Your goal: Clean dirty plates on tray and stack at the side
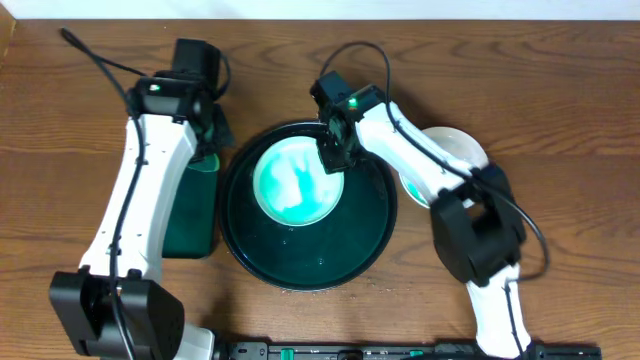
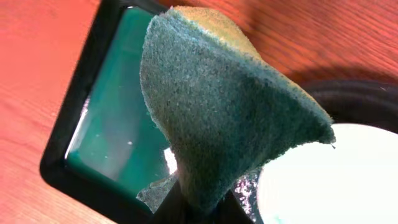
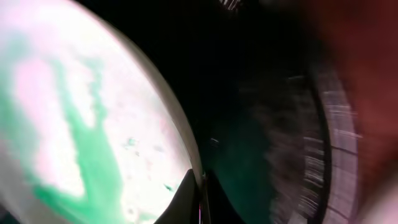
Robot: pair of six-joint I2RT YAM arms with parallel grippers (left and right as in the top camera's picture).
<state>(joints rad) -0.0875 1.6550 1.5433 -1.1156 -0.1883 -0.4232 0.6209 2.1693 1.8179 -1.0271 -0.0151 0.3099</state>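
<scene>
A white plate [image 1: 290, 185] with a green smear lies in the back half of the round black tray [image 1: 350, 240]. My right gripper [image 1: 335, 152] is shut on the plate's right rim. The right wrist view shows the smeared plate [image 3: 81, 124] on the left, with the thin closed jaws of the right gripper [image 3: 201, 199] pinching its edge over the dark tray [image 3: 261, 143]. My left gripper [image 1: 208, 132] hangs left of the tray, shut on a green scouring pad [image 2: 224, 118], which rises from the gripper [image 2: 202, 210]. The plate [image 2: 336, 180] shows at lower right.
A small rectangular dark green tray [image 1: 192, 210] lies left of the round tray, under the left arm; it also fills the left of the left wrist view [image 2: 112, 130]. Another white plate [image 1: 462, 148] sits on the table at the right, partly covered by the right arm.
</scene>
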